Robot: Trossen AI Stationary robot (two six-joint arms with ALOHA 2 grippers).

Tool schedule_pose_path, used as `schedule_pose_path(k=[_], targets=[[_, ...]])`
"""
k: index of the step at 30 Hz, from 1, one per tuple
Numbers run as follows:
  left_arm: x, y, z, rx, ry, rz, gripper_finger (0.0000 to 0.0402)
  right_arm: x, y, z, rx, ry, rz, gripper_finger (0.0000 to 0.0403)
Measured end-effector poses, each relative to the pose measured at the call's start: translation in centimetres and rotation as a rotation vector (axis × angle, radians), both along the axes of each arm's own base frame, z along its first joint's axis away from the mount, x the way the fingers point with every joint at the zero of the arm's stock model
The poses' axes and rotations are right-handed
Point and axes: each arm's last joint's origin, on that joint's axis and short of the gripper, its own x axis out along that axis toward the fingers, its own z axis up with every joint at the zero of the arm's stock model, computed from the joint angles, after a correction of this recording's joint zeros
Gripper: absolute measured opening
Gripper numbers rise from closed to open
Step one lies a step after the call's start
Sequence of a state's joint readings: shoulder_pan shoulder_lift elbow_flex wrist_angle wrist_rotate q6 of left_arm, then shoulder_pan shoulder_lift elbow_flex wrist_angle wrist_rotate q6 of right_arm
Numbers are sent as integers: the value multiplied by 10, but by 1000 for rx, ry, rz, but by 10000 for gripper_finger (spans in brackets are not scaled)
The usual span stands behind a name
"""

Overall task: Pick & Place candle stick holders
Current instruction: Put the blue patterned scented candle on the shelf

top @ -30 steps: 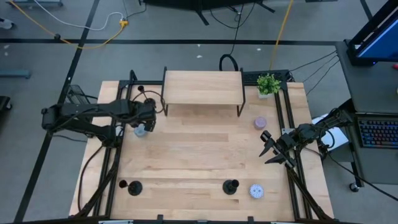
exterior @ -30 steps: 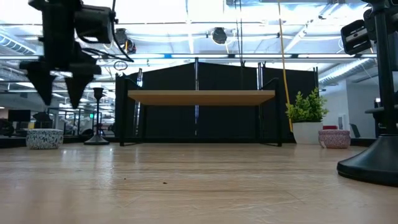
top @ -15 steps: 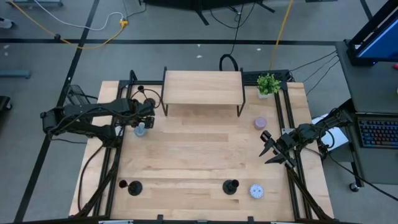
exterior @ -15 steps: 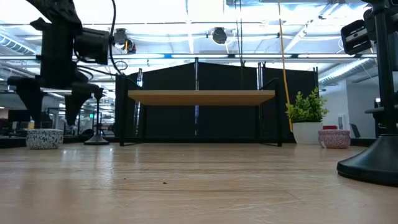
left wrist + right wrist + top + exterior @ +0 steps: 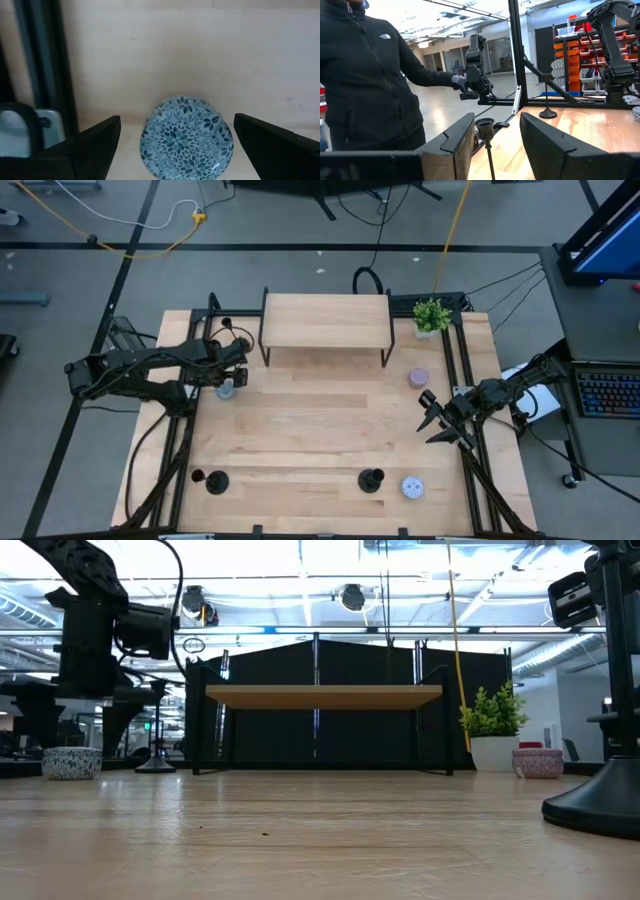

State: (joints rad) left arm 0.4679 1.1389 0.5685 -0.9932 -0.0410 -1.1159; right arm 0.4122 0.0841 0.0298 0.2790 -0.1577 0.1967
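Observation:
Three matte-black candle stick holders stand upright on their round bases: one near the front left, one at the front middle, looming at the low view's right and also in the right wrist view, and one at the far left beside the shelf. My left gripper is open, pointing down, its fingers on either side of a pale-blue patterned tin without touching it. My right gripper waits open and empty at the table's right edge.
A low wooden shelf stands at the far middle, a potted plant at the far right. A lilac tin sits right of centre and a blue-white tin near the front. A person in a black jacket stands beyond the table.
My left gripper has gone down over the pale-blue tin, staying open, until its fingertips stand close above the tin on either side. The tin and the holders have not moved.

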Motion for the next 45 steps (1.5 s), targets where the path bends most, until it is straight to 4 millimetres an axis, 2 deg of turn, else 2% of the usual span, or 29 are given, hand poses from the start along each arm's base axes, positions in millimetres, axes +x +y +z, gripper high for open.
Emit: schedule_pose_path(k=[13, 32, 37, 45], targets=[[-1, -3, -17, 6, -56, 9, 393, 0, 0, 0, 0, 0, 0, 151], [2, -9, -18, -16, -59, -93, 392, 0, 0, 0, 0, 0, -1, 151], [2, -10, -18, 30, -34, -134, 392, 0, 0, 0, 0, 0, 0, 151], [2, -10, -18, 38, -32, -103, 392, 0, 0, 0, 0, 0, -1, 151]])
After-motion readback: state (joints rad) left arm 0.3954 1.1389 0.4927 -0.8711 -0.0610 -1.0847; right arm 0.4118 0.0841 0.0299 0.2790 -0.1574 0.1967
